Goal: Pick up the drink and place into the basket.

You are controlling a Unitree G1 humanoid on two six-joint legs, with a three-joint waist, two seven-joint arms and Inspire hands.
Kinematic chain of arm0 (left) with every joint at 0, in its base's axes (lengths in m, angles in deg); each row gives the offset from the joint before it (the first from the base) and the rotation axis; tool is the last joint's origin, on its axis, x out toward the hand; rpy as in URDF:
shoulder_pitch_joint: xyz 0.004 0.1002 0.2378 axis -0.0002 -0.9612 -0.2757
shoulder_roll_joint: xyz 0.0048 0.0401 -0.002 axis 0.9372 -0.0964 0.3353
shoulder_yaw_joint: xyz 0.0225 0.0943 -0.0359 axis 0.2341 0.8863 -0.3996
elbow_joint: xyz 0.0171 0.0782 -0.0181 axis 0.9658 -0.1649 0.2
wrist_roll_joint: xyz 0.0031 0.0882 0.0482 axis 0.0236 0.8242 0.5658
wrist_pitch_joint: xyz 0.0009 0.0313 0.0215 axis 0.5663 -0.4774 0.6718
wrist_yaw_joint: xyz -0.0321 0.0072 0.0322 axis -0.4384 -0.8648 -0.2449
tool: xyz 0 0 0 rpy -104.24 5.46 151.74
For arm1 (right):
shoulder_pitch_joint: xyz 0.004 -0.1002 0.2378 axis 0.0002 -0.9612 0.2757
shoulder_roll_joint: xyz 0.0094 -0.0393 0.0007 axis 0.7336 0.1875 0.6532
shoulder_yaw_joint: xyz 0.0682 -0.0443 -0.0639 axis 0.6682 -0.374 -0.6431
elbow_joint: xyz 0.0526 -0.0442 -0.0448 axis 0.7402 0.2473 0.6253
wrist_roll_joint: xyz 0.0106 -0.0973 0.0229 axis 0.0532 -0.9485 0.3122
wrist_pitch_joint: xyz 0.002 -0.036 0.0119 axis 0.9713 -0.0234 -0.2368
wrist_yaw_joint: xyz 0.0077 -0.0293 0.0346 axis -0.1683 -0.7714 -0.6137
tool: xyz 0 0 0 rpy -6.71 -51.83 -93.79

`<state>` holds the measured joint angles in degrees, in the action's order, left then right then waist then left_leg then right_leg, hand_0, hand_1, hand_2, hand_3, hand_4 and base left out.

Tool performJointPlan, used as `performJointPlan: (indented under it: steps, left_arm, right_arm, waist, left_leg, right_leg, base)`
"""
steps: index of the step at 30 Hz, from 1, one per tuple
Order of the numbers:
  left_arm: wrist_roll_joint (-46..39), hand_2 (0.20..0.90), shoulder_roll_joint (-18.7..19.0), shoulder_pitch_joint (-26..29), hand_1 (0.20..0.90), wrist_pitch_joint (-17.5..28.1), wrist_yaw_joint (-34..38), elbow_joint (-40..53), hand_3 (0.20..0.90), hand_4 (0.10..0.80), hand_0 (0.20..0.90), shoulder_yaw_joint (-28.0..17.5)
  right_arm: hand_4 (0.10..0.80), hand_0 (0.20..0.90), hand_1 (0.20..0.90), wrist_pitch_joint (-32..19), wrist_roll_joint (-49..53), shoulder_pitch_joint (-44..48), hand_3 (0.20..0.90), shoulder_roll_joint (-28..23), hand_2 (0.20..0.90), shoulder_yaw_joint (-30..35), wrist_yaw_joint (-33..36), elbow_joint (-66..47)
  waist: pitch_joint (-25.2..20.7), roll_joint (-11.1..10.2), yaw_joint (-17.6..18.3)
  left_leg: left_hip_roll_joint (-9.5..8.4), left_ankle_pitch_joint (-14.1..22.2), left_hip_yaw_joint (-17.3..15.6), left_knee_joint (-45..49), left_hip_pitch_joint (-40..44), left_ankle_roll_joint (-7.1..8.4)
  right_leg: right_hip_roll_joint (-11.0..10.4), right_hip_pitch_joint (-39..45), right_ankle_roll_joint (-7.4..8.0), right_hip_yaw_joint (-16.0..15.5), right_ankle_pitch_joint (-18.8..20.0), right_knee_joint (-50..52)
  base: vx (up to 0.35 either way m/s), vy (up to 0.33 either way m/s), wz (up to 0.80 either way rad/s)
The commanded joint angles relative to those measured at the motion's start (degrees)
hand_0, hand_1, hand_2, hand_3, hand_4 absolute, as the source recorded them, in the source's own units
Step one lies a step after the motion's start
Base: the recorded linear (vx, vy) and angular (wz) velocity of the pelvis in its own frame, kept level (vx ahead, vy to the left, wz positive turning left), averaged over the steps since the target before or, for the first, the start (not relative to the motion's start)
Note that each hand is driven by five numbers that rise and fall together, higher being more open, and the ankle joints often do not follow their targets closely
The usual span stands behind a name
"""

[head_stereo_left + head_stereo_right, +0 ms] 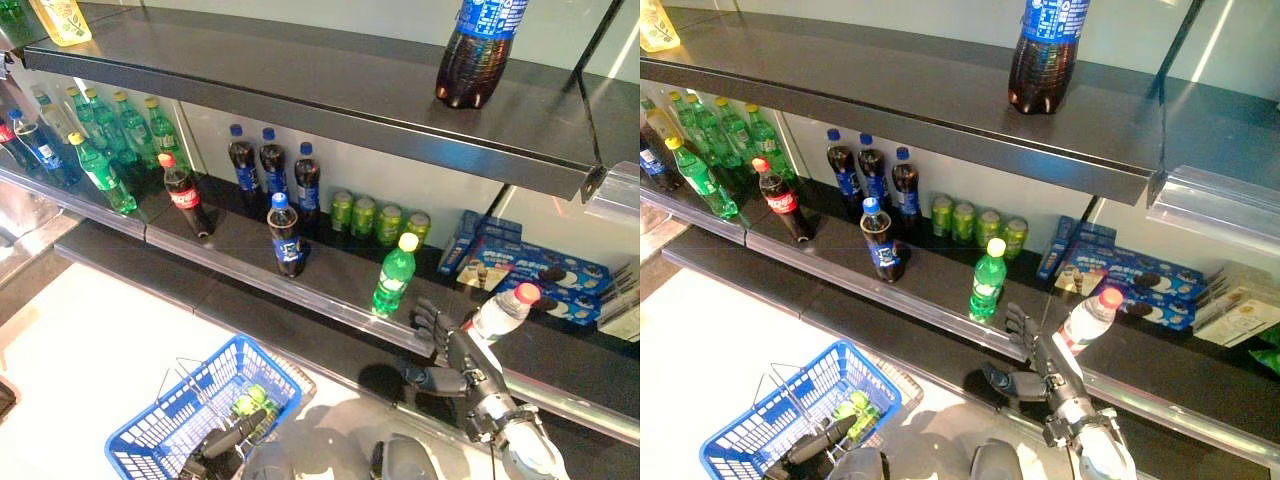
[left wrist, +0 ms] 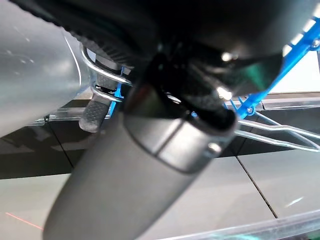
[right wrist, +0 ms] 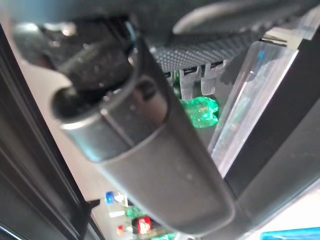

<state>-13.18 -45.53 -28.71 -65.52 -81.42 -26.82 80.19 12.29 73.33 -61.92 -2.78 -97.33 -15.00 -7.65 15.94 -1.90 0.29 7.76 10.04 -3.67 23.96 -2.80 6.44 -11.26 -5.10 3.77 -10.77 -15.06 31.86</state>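
Observation:
A green drink bottle [image 1: 393,277] with a yellow cap stands near the front edge of the middle shelf [image 1: 330,290]. My right hand [image 1: 452,366] is open just right of it and lower, at the shelf's front rail, apart from the bottle. The green bottle also shows past the fingers in the right wrist view [image 3: 200,111]. A clear bottle [image 1: 500,314] with a red cap stands close behind my right hand. My left hand [image 1: 226,441] is shut on the wire handles [image 2: 107,80] of the blue basket [image 1: 176,432], which hangs low at the left with a green drink [image 1: 250,402] inside.
Dark cola bottles [image 1: 272,170], one of them further forward [image 1: 286,238], and green cans [image 1: 378,218] stand on the same shelf. Blue boxes [image 1: 530,268] lie at the right. Green bottles [image 1: 110,140] stand at the left. An upper shelf [image 1: 330,80] with a large cola bottle [image 1: 476,52] overhangs.

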Motion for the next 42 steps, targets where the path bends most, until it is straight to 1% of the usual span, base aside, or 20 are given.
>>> performJointPlan:
  steps: [1, 2, 13, 24, 31, 36, 42]
  left_arm:
    - [2.57, 0.300, -2.31, -8.42, 0.300, -3.73, -7.03, 5.32, 0.200, 0.100, 0.300, 4.51]
    - [2.77, 0.300, -2.22, -8.44, 0.300, -3.86, -7.04, 5.29, 0.200, 0.100, 0.300, 4.55]
    - [4.22, 0.300, -2.25, -8.21, 0.300, -4.05, -7.39, 4.21, 0.200, 0.100, 0.300, 4.84]
    - [5.13, 0.300, -2.39, -7.52, 0.300, -4.29, -7.46, 3.27, 0.200, 0.100, 0.300, 5.67]
    - [6.28, 0.300, -2.57, -6.78, 0.300, -4.53, -7.34, 2.34, 0.200, 0.100, 0.300, 6.35]
    - [7.14, 0.300, -2.48, -6.47, 0.300, -4.78, -7.51, 1.78, 0.200, 0.100, 0.300, 6.56]
    - [8.13, 0.300, -2.57, -6.28, 0.300, -5.06, -7.66, 1.45, 0.200, 0.100, 0.300, 6.60]
  right_arm:
    - [0.800, 0.900, 0.900, -5.42, 3.09, 4.66, 0.900, 1.05, 0.900, 4.49, 1.99, -6.25]
    - [0.800, 0.900, 0.900, -4.87, 2.72, 5.46, 0.900, 1.12, 0.900, 4.21, 3.16, -6.32]
    - [0.800, 0.900, 0.900, -3.48, 1.10, 9.11, 0.900, 1.63, 0.900, 2.94, 5.72, -5.76]
    - [0.800, 0.900, 0.900, -1.97, 1.62, 12.87, 0.900, 1.61, 0.900, 1.66, 6.13, -4.05]
    - [0.800, 0.900, 0.900, -0.06, 3.50, 16.14, 0.900, 2.42, 0.900, 0.60, 6.22, 0.00]
    - [0.800, 0.900, 0.900, 0.54, 1.34, 18.48, 0.900, 2.68, 0.900, 0.09, 6.66, 2.79]
    - [0.800, 0.900, 0.900, 1.54, 1.01, 20.63, 0.900, 2.23, 0.900, 0.18, 7.87, 5.59]
  waist:
    - [-0.96, -0.12, -0.17]
    - [-1.08, -0.07, -0.39]
    - [-1.68, 0.26, -1.25]
    - [-1.80, 0.42, -2.07]
    - [-2.20, 0.57, -2.88]
    - [-2.48, 0.79, -3.40]
    - [-2.80, 0.92, -3.95]
  left_leg:
    - [1.08, -8.98, -1.23, 3.62, -0.61, -1.93]
    - [1.05, -9.19, -1.15, 3.33, -0.35, -1.90]
    - [1.02, -10.10, -0.69, 2.82, 0.39, -1.60]
    - [0.87, -10.73, -0.18, 2.93, 0.60, -1.34]
    - [0.68, -11.20, 0.26, 3.00, 0.97, -1.09]
    - [0.55, -11.41, 0.41, 2.89, 1.22, -0.99]
    - [0.36, -11.42, 0.60, 2.93, 1.42, -0.96]
  right_leg:
    - [0.88, 3.26, 3.01, 1.67, 9.79, -7.72]
    - [0.89, 3.44, 3.07, 1.55, 9.92, -7.87]
    - [0.46, 3.87, 3.44, 0.73, 10.40, -7.83]
    - [-0.04, 4.03, 3.81, 0.09, 10.99, -7.48]
    - [-0.39, 4.75, 3.78, -0.68, 11.20, -7.55]
    - [-0.55, 5.17, 3.73, -1.13, 11.26, -7.60]
    - [-0.66, 5.47, 3.65, -1.47, 11.27, -7.50]
  base:
    - [0.000, 0.000, 0.00]
    - [0.000, 0.000, 0.00]
    - [0.000, 0.000, 0.00]
    - [0.001, 0.000, 0.00]
    - [0.018, 0.003, 0.06]
    - [0.014, 0.006, 0.03]
    - [0.004, 0.001, 0.01]
